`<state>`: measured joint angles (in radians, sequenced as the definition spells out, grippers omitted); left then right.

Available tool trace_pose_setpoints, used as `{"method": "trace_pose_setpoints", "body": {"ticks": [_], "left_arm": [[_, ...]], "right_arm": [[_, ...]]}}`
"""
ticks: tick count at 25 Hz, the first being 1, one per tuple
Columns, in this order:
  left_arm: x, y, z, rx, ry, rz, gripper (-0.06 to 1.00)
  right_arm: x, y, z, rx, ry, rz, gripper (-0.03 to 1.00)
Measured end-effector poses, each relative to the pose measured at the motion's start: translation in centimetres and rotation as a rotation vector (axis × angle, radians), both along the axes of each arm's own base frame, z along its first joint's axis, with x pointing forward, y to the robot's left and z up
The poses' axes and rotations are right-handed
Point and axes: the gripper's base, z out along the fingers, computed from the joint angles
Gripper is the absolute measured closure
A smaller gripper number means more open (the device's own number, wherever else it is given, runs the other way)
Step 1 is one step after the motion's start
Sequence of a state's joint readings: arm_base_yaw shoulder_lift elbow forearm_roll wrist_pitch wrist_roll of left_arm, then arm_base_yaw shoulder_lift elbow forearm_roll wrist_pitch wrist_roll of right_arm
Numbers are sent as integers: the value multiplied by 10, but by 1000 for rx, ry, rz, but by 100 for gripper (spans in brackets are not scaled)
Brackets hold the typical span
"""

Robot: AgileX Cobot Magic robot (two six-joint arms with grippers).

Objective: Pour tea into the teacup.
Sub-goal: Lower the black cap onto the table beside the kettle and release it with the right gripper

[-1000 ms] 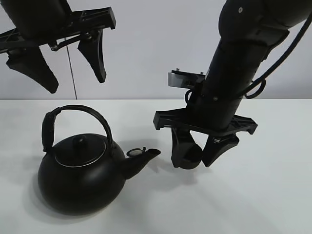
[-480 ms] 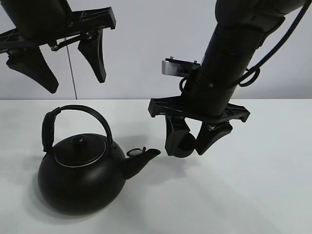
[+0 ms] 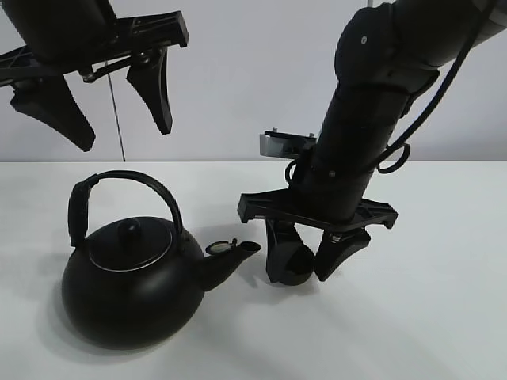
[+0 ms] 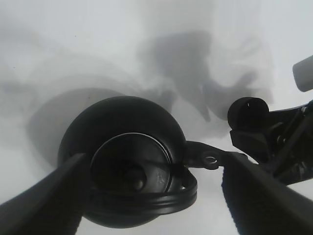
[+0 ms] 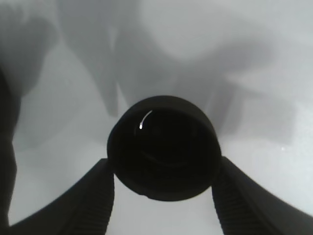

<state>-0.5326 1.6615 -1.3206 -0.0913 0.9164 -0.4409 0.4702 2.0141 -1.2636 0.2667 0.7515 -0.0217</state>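
**While One Gapes, One Grips**

One kettle (image 3: 131,293), one cup (image 3: 295,265), two pincers. Left pincer (image 3: 123,131) hangs wide open and empty above the kettle. Just right of the spout (image 3: 238,253), right pincer (image 3: 301,274) clamps the cup, down near the table (image 3: 428,317).

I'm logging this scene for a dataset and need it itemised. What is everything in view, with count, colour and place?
kettle: one, black, on the left part of the table, spout toward the teacup.
teacup: one, matte black, just right of the spout; I cannot tell if it touches the table.
table: one, white, under everything.
cord: one, thin, dark, hanging in the background above the kettle.
left pincer: one, black, open, high above the kettle.
right pincer: one, black, shut on the teacup.
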Motion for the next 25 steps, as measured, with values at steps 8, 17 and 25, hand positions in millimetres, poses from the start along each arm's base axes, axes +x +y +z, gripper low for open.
{"method": "trace_pose_setpoints", "body": {"ticks": [8,17,25], "left_arm": [[0,0,0,0,0,0,40],[0,0,0,0,0,0,40],[0,0,0,0,0,0,40]], "right_arm": [[4,2,-8,10,-14,-15,58],[4,4,-8,35,-4,-19,58],[3,5,-8,39,-2,-17,56]]}}
